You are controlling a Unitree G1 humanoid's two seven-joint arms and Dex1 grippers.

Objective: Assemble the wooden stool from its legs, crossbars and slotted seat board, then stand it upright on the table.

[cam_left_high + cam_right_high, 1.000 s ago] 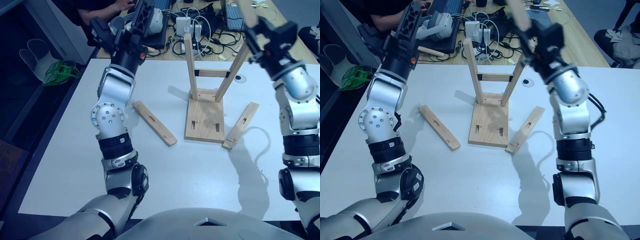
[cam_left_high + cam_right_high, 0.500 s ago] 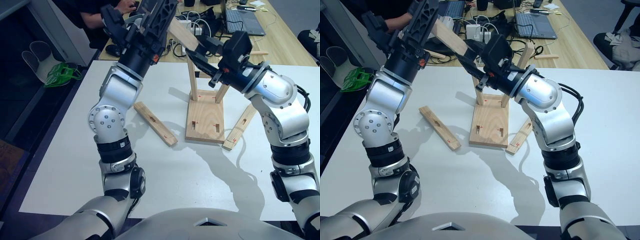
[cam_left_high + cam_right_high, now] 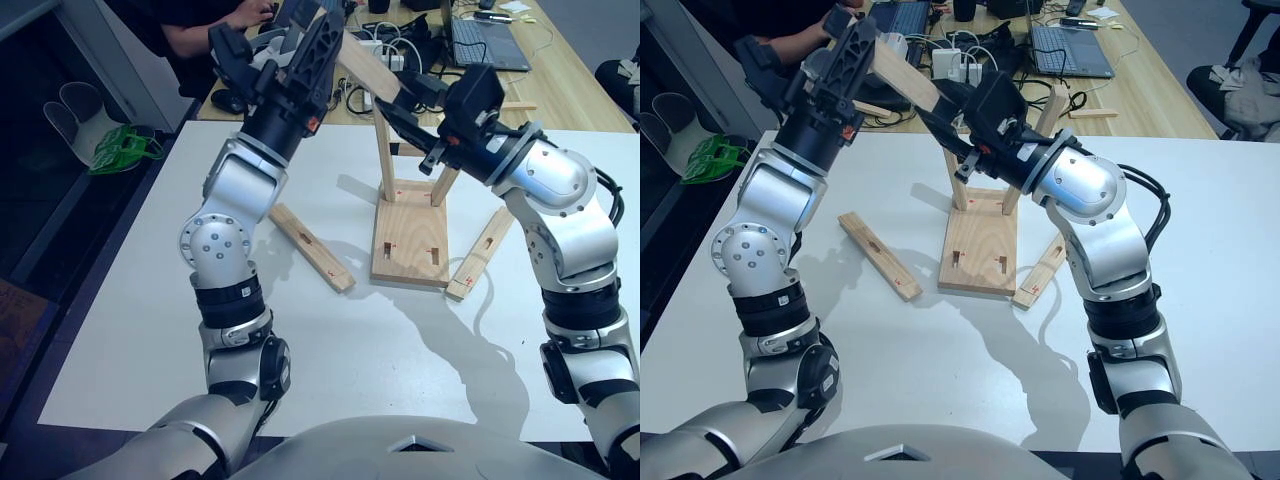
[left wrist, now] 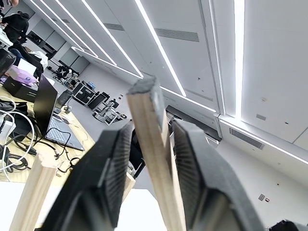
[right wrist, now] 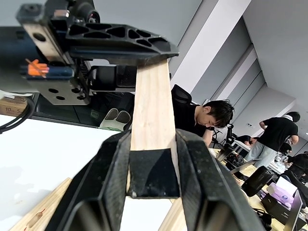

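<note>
Evidently partway through the build, at the step of fitting a second crossbar. Holds one loose crossbar in the air above and behind the seat board, with both arms at once. Clamps its upper end in the left gripper and its lower end in the right gripper, fingers pressed against both faces of the wood. Reads as a handover or regrasp between arms, judging by the shared hold.

Keeps the seat board flat on the desk, slots up, with two standing legs already seated in its far corners. Leaves the two near slots unfilled.

Next, probably: let go with one gripper, bring the crossbar's end to the slot of a loose leg and press straight in. Calls for a careful swing, given the standing legs just below the held crossbar. Could lever them out or shove the board with one knock.

Left of the seat board, well apart, a slotted piece lying flat at an angle. Right of the seat board, at or against its edge, a second slotted piece. Behind the seat board, past the desk's far edge, a laptop and tangled cables on another table, out of the way.
</note>
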